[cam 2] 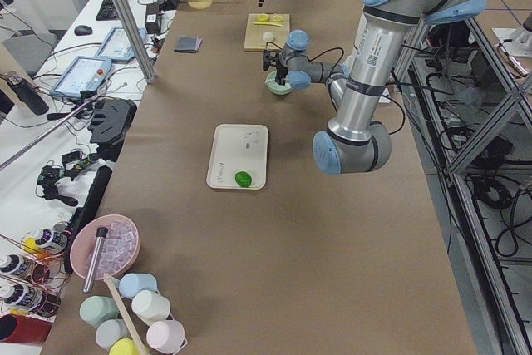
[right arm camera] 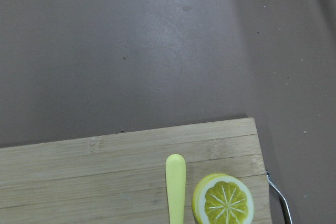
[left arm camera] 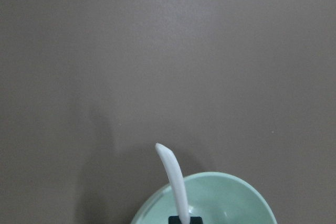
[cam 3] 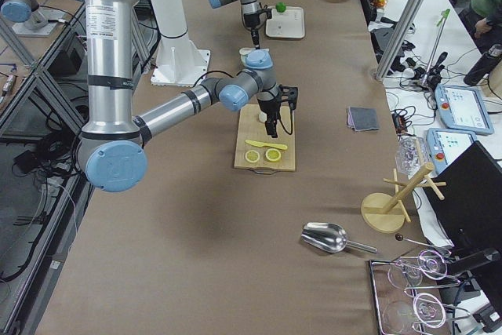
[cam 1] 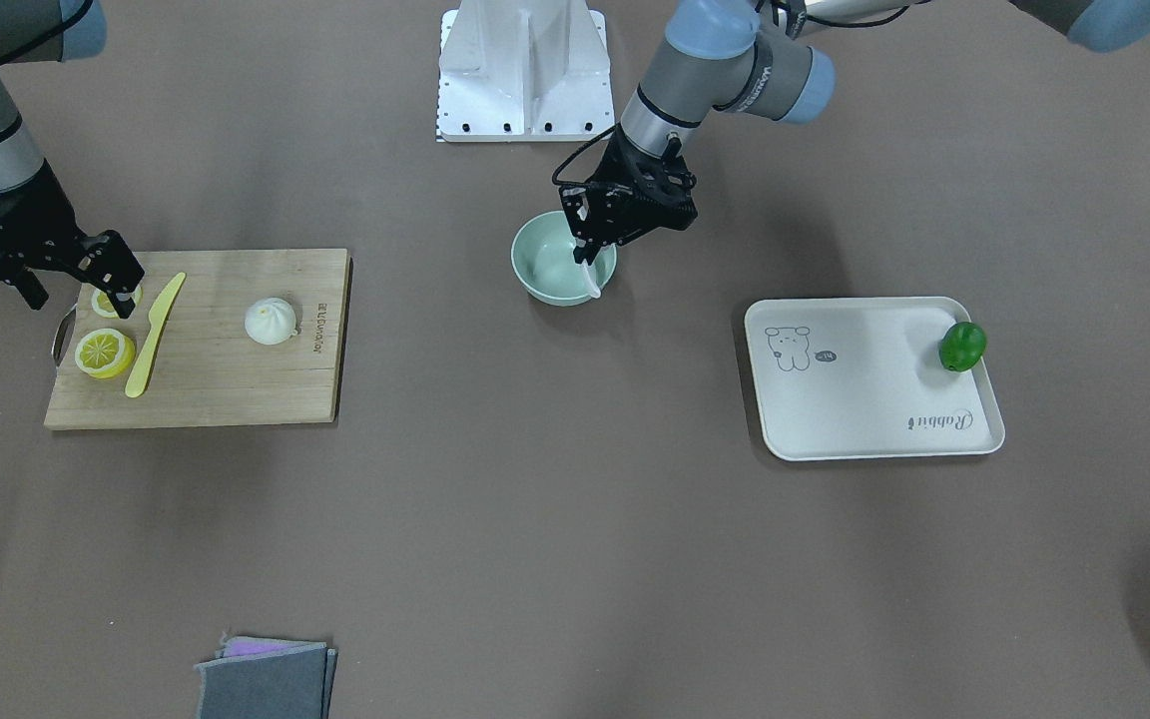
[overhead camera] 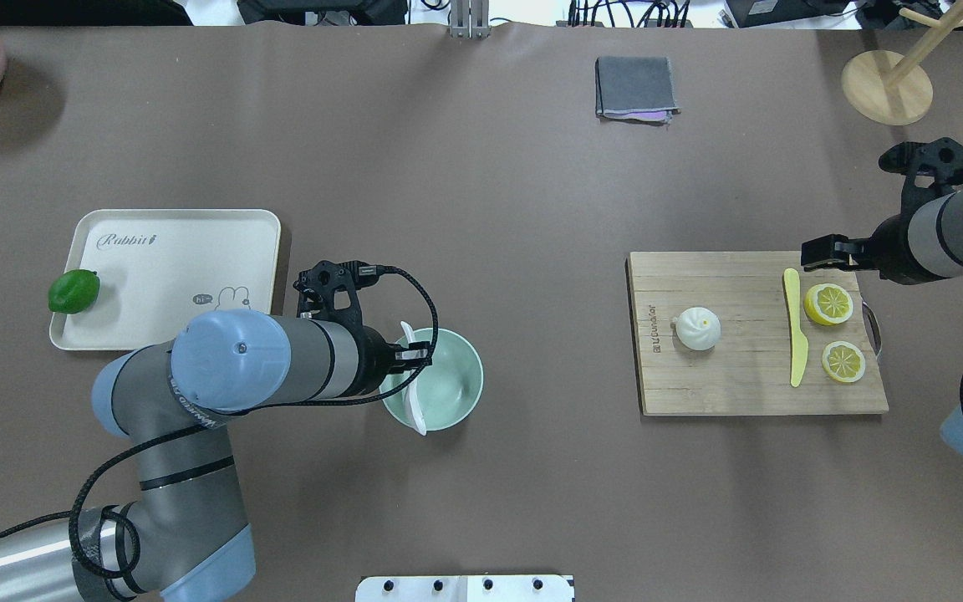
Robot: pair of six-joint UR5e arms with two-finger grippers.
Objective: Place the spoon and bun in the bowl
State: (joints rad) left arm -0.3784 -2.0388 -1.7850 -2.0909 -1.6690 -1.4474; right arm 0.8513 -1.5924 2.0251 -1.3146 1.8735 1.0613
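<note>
1. Spoon (left arm camera: 176,182) sits pinched between the closed jaws of the left gripper (cam 1: 583,255), near the middle of the front-facing frame.
2. It hangs over the bowl (cam 1: 532,275), and in the left wrist view its slim handle end crosses the rim. I cannot tell whether the spoon touches the bowl.
3. The mint-green bowl stands upright on the brown counter (cam 1: 575,519), just above centre of the front-facing frame.
4. The bun (cam 1: 271,321) rests pleats-up on a wooden cutting board (cam 1: 236,389) at the left of that frame, well apart from the bowl.
5. The right gripper (cam 1: 81,298) hovers over the board's left end, jaws spread wide and holding nothing. One finger is above the upper of two lemon slices (cam 1: 104,353), and a yellow knife (cam 1: 154,335) lies just beside them.
6. A cream tray (cam 1: 864,419) lies at the right of the frame, with a green fruit (cam 1: 961,346) (a lime, by the look) at its upper right corner.
7. A folded grey cloth (cam 1: 266,684) lies at the bottom edge, left of centre.
</note>
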